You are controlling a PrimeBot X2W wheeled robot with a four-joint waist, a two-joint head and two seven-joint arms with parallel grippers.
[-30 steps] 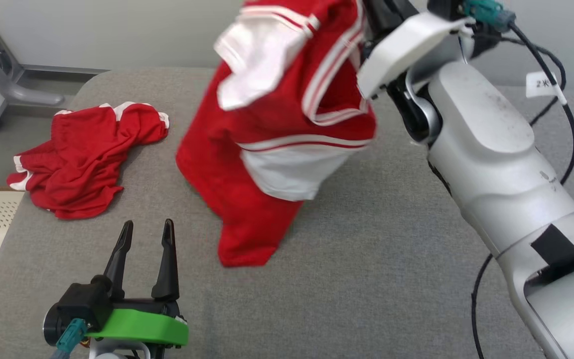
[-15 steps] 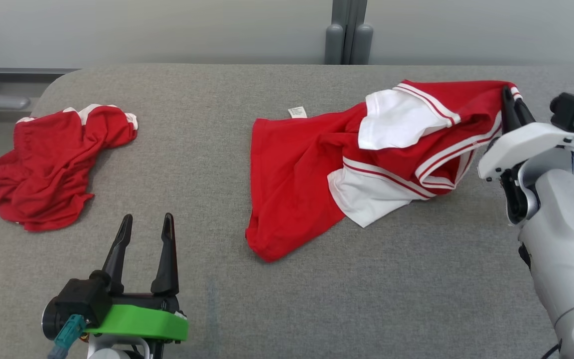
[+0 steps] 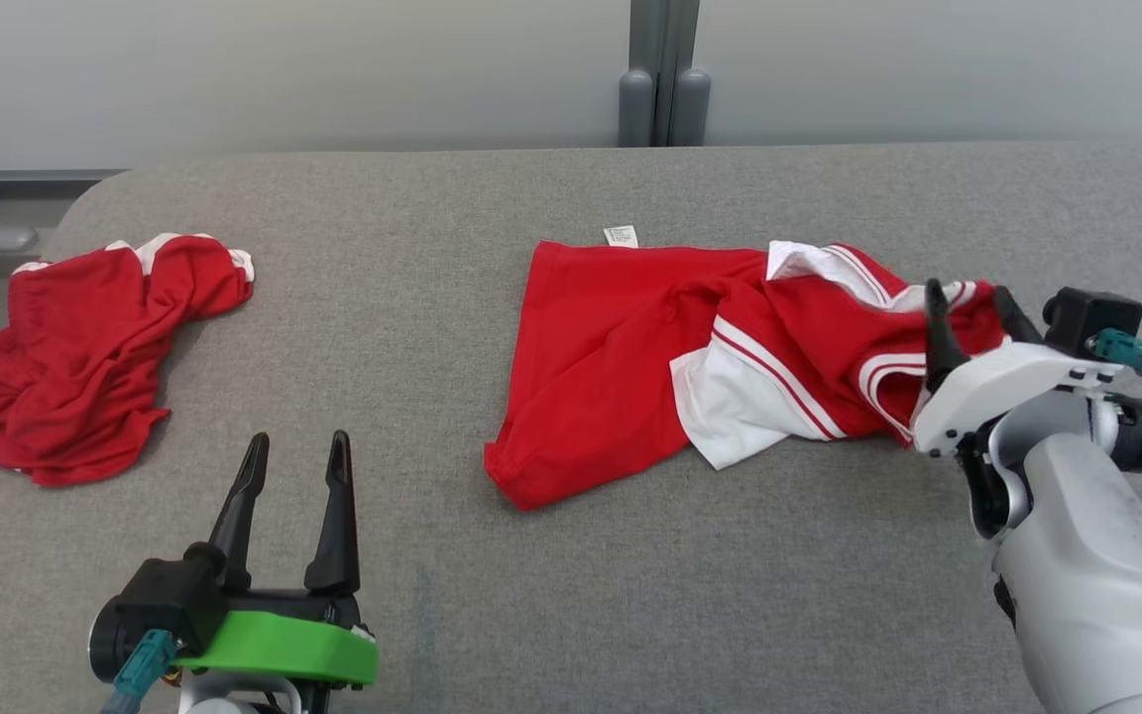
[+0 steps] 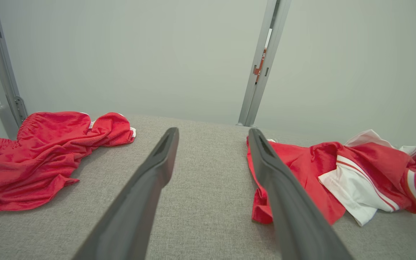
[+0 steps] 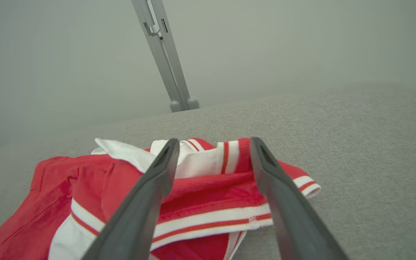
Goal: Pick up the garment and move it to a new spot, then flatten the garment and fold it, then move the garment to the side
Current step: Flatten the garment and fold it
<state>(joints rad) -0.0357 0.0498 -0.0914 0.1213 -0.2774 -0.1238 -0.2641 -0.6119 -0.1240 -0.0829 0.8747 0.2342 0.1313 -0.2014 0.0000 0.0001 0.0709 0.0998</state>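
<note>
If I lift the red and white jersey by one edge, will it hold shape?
Probably not: the red and white striped-trim jersey lies in soft, rumpled folds, so it should sag. Likely light, being thin fabric. Pushed, it may bunch on the textured grey table cover.

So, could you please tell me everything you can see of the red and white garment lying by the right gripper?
The red and white garment looks like a sports shirt: mostly red, with white panels and red-and-white striped trim. It lies crumpled, partly folded over itself, on the grey fabric table, right of centre. A small white label sticks out at its far edge. The right gripper, jaws open, stands over its striped right end; whether they touch cannot be told.
</note>
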